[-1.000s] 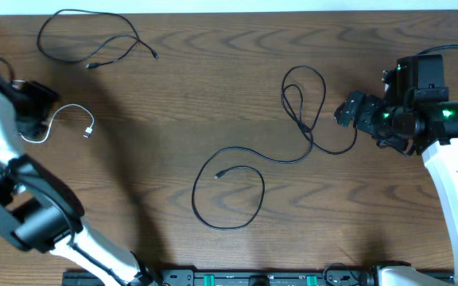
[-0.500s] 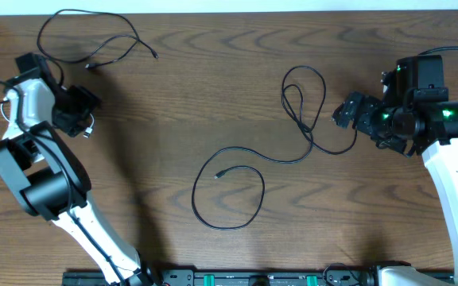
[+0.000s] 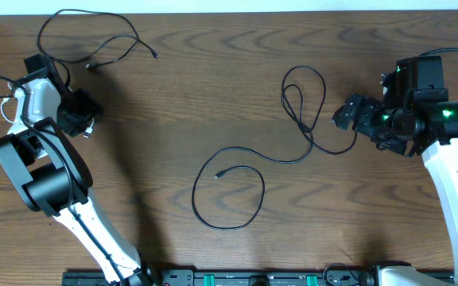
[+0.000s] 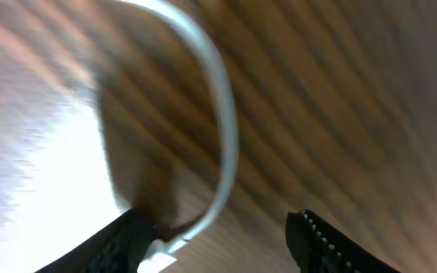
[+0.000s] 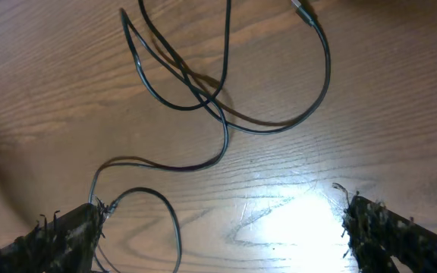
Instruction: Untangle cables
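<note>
At the far left of the table (image 3: 213, 79), my left gripper (image 4: 220, 226) was down over the white cable (image 4: 222, 136). Its jaws stood apart, not pinched on anything. The white cable curved down between them, and its plug (image 4: 161, 246) lay just beside one finger (image 4: 120, 243). From above, my arm hid most of that cable. On the right, my right gripper (image 5: 222, 216) was wide open and held nothing. It hung well above the wood, close to the right-hand end of the long black cable (image 5: 328, 64).

I judged the sorting well along. The short black cable (image 3: 133, 38) lay by itself in the far left corner, loosely curled and touching neither of the others. The white one sat alone nearer me on the left. The long black one lay across the middle and right, well apart from both.

What was left, as far as I could see, was in that long cable. At its far end it folded into narrow loops that crossed over each other. Nearer me it ran into one big open ring with its plug lying inside. I reckoned those crossings had to be pulled out straight, and the white end taken in hand, before I could call it finished.
</note>
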You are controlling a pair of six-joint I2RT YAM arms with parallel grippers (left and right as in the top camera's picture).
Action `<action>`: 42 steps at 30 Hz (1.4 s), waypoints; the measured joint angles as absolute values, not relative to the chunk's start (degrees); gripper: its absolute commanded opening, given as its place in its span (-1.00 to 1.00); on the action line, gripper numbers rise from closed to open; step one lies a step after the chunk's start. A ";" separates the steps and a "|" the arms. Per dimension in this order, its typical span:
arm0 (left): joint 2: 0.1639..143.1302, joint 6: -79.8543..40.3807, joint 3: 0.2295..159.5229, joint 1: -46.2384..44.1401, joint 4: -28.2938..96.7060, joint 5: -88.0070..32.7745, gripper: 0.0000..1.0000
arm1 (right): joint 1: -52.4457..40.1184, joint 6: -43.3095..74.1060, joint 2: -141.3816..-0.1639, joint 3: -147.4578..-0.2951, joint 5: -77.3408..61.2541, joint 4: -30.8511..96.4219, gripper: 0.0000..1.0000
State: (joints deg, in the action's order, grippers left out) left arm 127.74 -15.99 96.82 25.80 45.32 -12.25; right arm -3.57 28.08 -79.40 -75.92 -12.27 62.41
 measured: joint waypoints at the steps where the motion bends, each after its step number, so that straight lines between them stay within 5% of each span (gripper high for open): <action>1: 127.74 -15.99 96.82 25.80 45.32 -13.69 0.26 | -3.57 28.08 -79.37 -75.92 -12.27 62.41 0.98; 26: 127.72 -18.17 97.51 25.82 33.56 -28.64 0.27 | -3.57 28.08 -79.37 -75.92 -12.38 63.75 0.98; 40: 101.51 -17.06 99.22 19.79 53.63 -33.15 0.29 | -3.57 28.10 -79.37 -75.92 -10.59 60.95 0.98; 42: 99.94 -16.82 99.70 15.22 56.45 -33.76 0.48 | -3.53 28.10 -79.37 -75.92 -9.85 60.18 0.99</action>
